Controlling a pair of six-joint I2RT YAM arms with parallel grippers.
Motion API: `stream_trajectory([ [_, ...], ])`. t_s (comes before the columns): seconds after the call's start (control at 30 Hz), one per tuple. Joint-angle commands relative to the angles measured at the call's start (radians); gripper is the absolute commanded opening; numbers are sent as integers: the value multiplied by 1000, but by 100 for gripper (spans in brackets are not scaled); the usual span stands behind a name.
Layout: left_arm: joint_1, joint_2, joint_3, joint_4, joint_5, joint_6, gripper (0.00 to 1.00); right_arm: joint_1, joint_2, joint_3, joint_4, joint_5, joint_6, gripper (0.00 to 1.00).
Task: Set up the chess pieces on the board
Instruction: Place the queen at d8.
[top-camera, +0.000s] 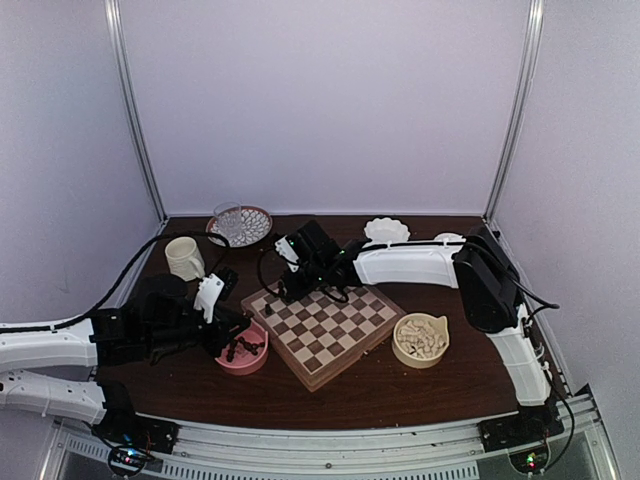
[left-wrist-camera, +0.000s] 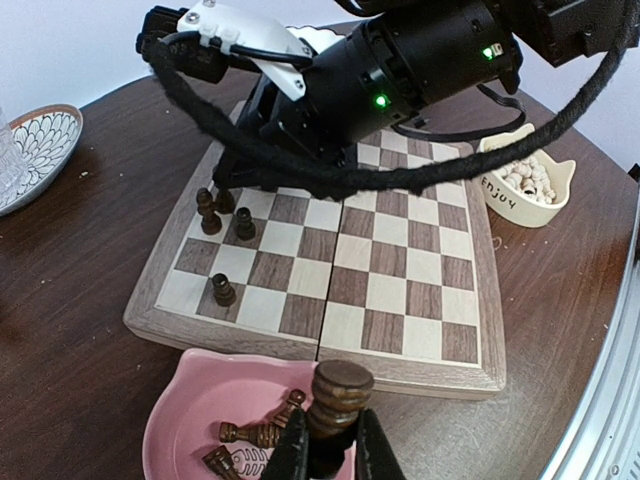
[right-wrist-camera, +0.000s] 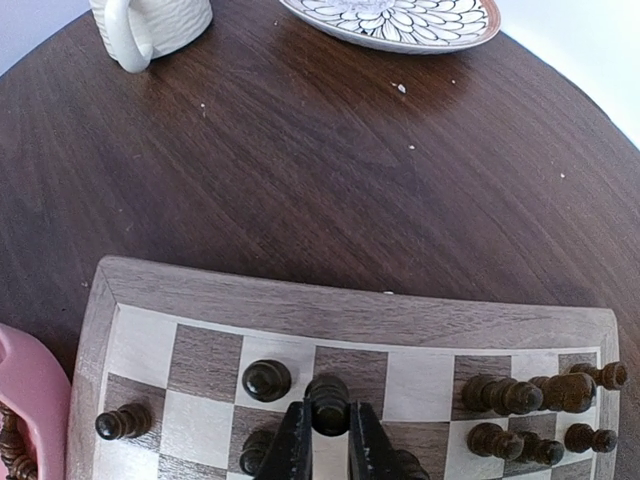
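Note:
The board (top-camera: 325, 330) lies mid-table, turned at an angle. My left gripper (left-wrist-camera: 327, 440) is shut on a dark brown chess piece (left-wrist-camera: 340, 392), held over the pink bowl (left-wrist-camera: 185, 400) just off the board's near edge. A few more dark pieces (left-wrist-camera: 250, 433) lie in that bowl. My right gripper (right-wrist-camera: 328, 425) is shut on another dark piece (right-wrist-camera: 328, 400), upright over squares near the board's far left corner. Dark pieces stand close by (right-wrist-camera: 267, 379), and several lie or stand at the right (right-wrist-camera: 520, 395). One pawn (left-wrist-camera: 224, 290) stands alone.
A cream bowl (top-camera: 421, 338) of white pieces sits right of the board. A mug (top-camera: 184, 258) and a patterned plate (top-camera: 240, 225) with a glass are at the back left. A white scalloped dish (top-camera: 386, 230) is at the back right. The right arm reaches across above the board.

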Motion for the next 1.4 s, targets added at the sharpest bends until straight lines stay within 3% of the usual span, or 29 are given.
stream_trajectory([
  [0.0, -2, 0, 22, 21, -6, 12, 1, -4, 4, 19, -5, 41, -8, 10],
  [1.17, -2, 10, 24, 23, -4, 12, 1, -14, 45, 53, -11, 29, -22, 11],
  [1.23, -2, 10, 24, 23, -4, 12, 1, -15, 43, 53, -11, 31, -22, 14],
  [1.37, -2, 10, 24, 23, -6, 12, 1, -15, 37, 53, -14, 30, -25, 30],
])
